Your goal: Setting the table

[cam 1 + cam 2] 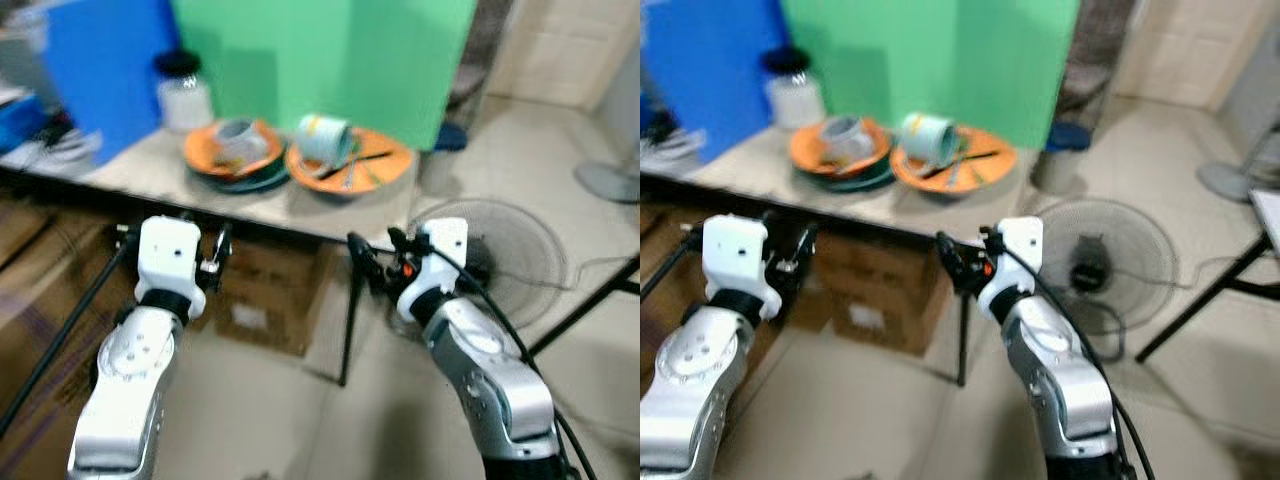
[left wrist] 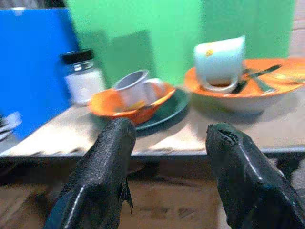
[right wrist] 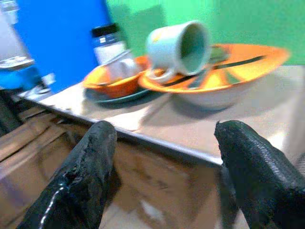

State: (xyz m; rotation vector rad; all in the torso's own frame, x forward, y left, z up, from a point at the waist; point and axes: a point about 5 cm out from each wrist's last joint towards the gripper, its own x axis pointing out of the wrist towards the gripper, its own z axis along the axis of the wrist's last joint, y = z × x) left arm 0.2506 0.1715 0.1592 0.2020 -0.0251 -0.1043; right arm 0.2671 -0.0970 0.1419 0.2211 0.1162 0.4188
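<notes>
Low table [image 1: 300, 205] before green backdrop [image 1: 330, 60]

Two black fingers [image 3: 81, 186] spread wide, short of the table [image 3: 190, 129] edge. On it: mug [image 3: 178, 47] lying on its side in an orange plate [image 3: 248, 64] (cutlery alongside), orange bowl [image 3: 114, 83] on a green plate [image 3: 119, 97], black-lidded jar [image 3: 108, 44] behind.

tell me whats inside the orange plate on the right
A pale mint mug lying on its side, plus dark utensils across the orange plate. Whatever sits beneath the mug is hidden.
</notes>
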